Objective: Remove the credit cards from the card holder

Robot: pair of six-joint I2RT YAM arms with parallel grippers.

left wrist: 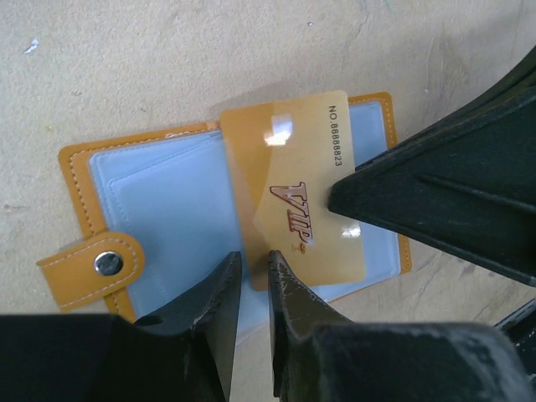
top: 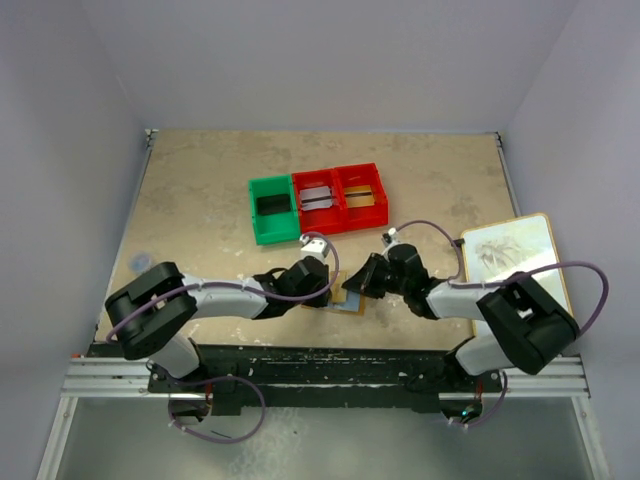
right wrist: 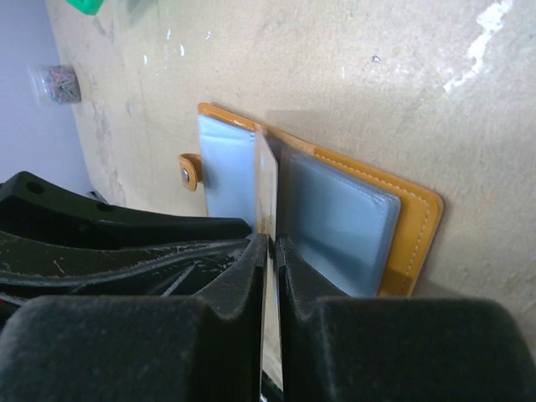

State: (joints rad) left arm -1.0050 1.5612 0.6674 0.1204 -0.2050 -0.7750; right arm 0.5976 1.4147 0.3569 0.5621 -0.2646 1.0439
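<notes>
pinching gold card (left wrist: 289, 167) | right end effector (right wrist: 270, 244) | long axis across card holder (left wrist: 155, 205)

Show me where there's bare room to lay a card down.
Bare table: left of the green bin, and between the red bins and the far edge. Crowded: the near middle around the card holder and gold card; the white board fills the right side.

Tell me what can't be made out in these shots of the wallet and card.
- Right wrist view: the gold card sits edge-on in the right end effector, so its face is unreadable.
- Left wrist view: the left end effector covers the card holder's lower edge; whether it grips is unclear.
- Top view: both end effectors hide part of the card holder; the red bins' contents are too small.
</notes>
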